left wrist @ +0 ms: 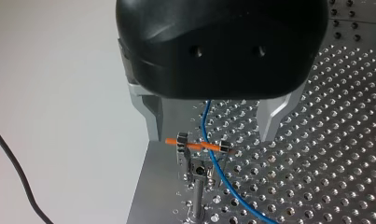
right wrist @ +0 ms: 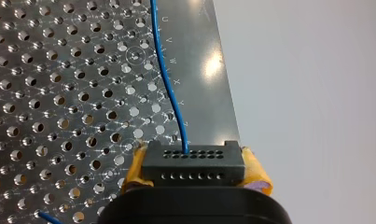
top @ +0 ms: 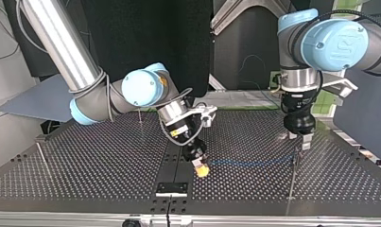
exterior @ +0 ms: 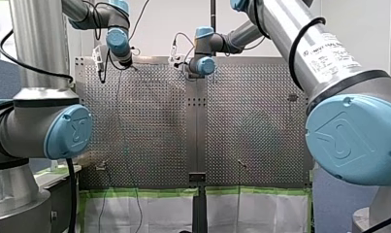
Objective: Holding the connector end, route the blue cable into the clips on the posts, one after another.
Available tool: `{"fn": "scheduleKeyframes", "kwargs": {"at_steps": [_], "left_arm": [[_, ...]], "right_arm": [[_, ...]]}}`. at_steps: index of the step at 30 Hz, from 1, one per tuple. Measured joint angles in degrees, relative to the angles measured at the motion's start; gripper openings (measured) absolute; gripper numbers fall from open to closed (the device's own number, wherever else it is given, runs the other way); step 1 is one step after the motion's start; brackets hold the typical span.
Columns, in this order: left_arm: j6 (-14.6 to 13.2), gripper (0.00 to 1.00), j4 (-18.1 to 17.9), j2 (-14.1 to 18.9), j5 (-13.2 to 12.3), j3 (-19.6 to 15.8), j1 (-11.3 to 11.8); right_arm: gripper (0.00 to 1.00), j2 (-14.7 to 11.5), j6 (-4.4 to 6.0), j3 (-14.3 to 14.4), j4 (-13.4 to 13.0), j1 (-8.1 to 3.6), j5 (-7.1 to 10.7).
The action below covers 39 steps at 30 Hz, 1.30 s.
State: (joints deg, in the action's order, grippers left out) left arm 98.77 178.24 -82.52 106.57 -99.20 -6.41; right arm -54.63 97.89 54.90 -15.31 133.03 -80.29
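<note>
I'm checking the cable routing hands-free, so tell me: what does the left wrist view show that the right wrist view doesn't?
Only the left wrist view: my left gripper, metal fingers apart, straddling a clip on a post, with the blue cable crossing the clip's orange bar; whether it is seated I cannot tell. Only the right wrist view: my right gripper, yellow pads clamped on the black connector, from which the cable leaves. Both: the blue cable and the perforated table.
</note>
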Motion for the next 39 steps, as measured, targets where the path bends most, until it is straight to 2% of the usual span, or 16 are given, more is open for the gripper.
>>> {"fn": "scheduleKeyframes", "kwargs": {"at_steps": [39], "left_arm": [[-0.9, 1.0, -0.2, -0.4, 0.0, 0.0, -0.2]], "right_arm": [[0.0, 0.3, 0.03, 0.0, 0.2, 0.0, 0.0]]}}
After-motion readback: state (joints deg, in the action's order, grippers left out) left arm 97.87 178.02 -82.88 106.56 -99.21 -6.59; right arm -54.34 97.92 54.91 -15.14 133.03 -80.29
